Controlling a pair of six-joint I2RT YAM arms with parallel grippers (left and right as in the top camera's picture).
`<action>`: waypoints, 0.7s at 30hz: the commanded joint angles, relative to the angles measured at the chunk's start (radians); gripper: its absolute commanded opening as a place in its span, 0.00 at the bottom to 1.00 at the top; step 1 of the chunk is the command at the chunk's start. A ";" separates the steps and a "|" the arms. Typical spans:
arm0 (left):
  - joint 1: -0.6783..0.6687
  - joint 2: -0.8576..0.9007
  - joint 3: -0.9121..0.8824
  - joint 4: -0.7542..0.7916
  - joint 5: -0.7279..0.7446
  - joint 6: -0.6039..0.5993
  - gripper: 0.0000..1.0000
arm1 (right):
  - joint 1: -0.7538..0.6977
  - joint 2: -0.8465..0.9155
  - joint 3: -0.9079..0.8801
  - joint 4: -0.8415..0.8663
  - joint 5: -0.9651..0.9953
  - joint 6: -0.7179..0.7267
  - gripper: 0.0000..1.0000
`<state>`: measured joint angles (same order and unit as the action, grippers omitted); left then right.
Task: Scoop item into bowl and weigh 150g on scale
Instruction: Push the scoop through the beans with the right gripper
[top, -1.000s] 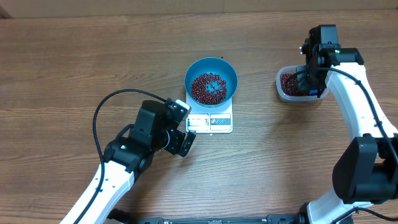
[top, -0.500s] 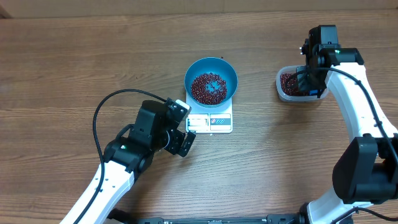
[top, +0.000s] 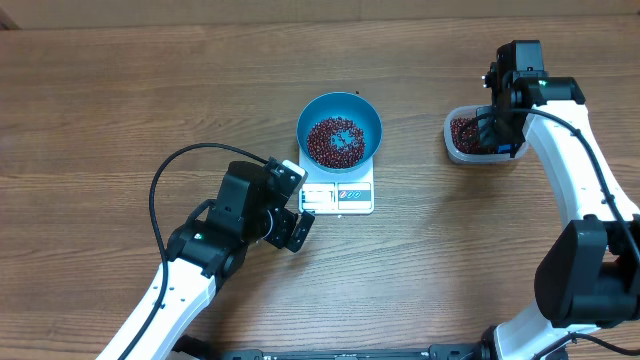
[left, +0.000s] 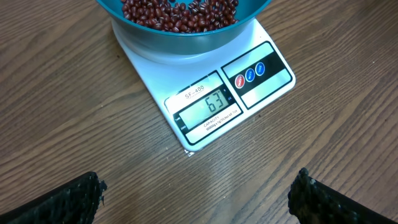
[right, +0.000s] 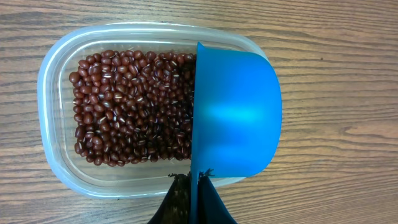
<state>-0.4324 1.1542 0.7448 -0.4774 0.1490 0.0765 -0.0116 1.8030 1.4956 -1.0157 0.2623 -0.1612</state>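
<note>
The right jaws squeezed the blue scoop (right: 236, 112) over the tub (right: 46, 81) of beans (right: 130, 112). The left jaws stood wide apart by the scale (left: 199, 87).

The left arm (top: 175, 300) and right arm (top: 568, 150) have white tubular links joined by bulky black joint housings. A thin black cable (top: 153, 200) loops from the left arm. The left fingers (left: 59, 200) are black and rough-textured.

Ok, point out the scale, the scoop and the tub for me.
scale (left: 207, 106), left wrist view, on its display panel.
scoop (right: 236, 112), right wrist view, middle of its blue shell.
tub (right: 53, 124), right wrist view, on its left rim.
</note>
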 joint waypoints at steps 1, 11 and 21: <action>-0.005 -0.004 -0.003 0.004 -0.002 -0.017 0.99 | -0.002 -0.003 -0.004 0.002 0.023 0.002 0.04; -0.005 -0.004 -0.003 0.004 -0.003 -0.017 0.99 | -0.002 0.010 -0.004 -0.003 0.033 -0.001 0.04; -0.005 -0.004 -0.003 0.004 -0.002 -0.017 1.00 | -0.002 0.028 -0.004 -0.007 0.033 -0.002 0.04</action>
<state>-0.4324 1.1542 0.7448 -0.4774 0.1490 0.0765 -0.0116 1.8080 1.4956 -1.0214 0.2771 -0.1616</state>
